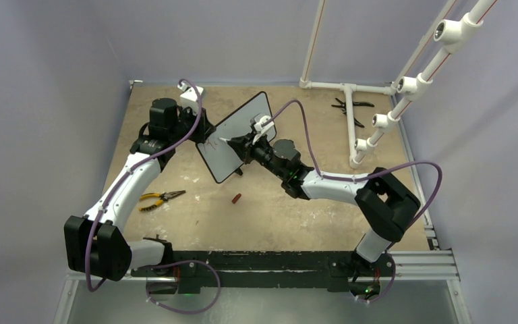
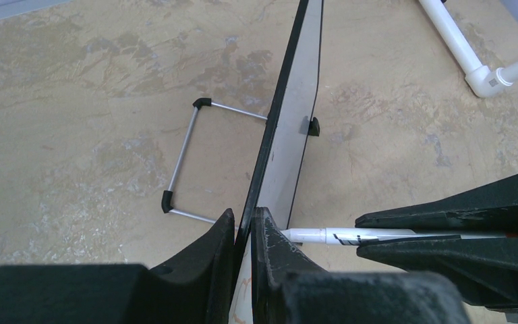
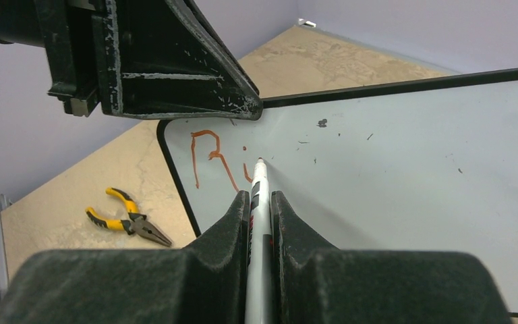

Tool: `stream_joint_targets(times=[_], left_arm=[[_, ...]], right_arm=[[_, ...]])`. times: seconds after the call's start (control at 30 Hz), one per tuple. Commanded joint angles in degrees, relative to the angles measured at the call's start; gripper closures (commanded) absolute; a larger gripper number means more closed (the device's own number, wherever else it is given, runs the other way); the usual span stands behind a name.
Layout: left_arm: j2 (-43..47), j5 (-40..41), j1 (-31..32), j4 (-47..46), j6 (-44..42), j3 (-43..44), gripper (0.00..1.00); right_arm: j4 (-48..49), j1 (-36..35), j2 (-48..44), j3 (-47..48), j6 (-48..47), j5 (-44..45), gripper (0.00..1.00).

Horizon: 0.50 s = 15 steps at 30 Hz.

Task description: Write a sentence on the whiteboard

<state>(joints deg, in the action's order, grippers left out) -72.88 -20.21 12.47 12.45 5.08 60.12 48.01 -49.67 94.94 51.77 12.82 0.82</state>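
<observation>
The whiteboard (image 1: 243,131) stands tilted on edge, its white face (image 3: 391,175) toward my right arm. My left gripper (image 2: 244,226) is shut on its black frame near the upper left corner (image 1: 207,137). My right gripper (image 3: 260,199) is shut on a white marker (image 3: 259,185), and the marker's tip touches the board. The sentence (image 3: 210,156) shows as red strokes reading "Ri" just left of the tip. In the left wrist view the marker (image 2: 324,235) meets the board (image 2: 297,135) from the right, beside my left gripper's right finger.
Yellow-handled pliers (image 1: 162,198) and a small red cap (image 1: 237,198) lie on the tan table in front of the board. Black pliers (image 1: 351,108) lie by a white pipe frame (image 1: 391,101) at the back right. A wire stand (image 2: 182,155) sticks out behind the board.
</observation>
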Motion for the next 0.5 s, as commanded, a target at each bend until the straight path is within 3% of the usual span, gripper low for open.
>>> stream_joint_targets(times=[0.0,0.47], left_arm=[[0.29,0.83,-0.49,-1.02,-0.39,-0.72,1.00],[0.37,0.58,-0.58,-1.09,-0.34,-0.70,1.00]], right_arm=[[1.53,0.45,1.18,3.00,0.02,1.27,1.00],[2.16,0.54,2.53,3.59,-1.49,0.68,1.00]])
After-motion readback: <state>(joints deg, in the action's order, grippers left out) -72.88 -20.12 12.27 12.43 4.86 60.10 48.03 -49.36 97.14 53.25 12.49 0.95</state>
